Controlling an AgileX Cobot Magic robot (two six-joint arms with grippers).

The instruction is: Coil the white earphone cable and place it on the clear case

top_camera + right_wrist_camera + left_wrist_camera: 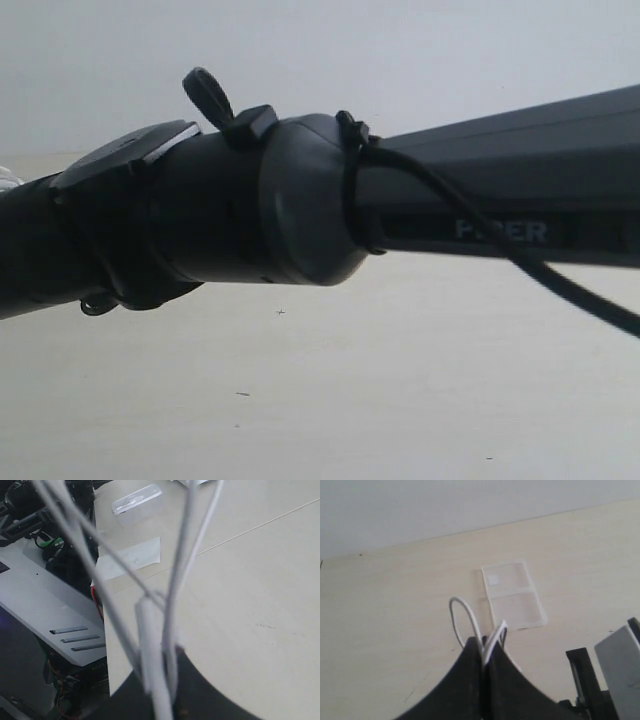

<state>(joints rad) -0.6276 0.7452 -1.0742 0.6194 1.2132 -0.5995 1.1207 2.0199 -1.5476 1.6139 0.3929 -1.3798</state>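
In the left wrist view the white earphone cable (pixel 461 611) rises as a loop and a folded bundle out of my left gripper (pixel 484 647), which is shut on it. The clear case (pixel 512 596) lies flat and opened in two halves on the pale table just beyond that gripper, apart from the cable. Several blurred strands of the cable (pixel 182 575) run up out of my right gripper (pixel 165 655) in the right wrist view, along with its thicker inline remote bar (pixel 148 645). That gripper is shut on them. The exterior view shows neither cable nor case.
A black arm (pixel 300 210) with a black lead (pixel 520 260) fills the exterior view over the pale table (pixel 320 400). Near the table edge lie a white paper sheet (pixel 130 557) and a small translucent tub (pixel 137 502). A grey equipment base (pixel 45 615) stands beside the table.
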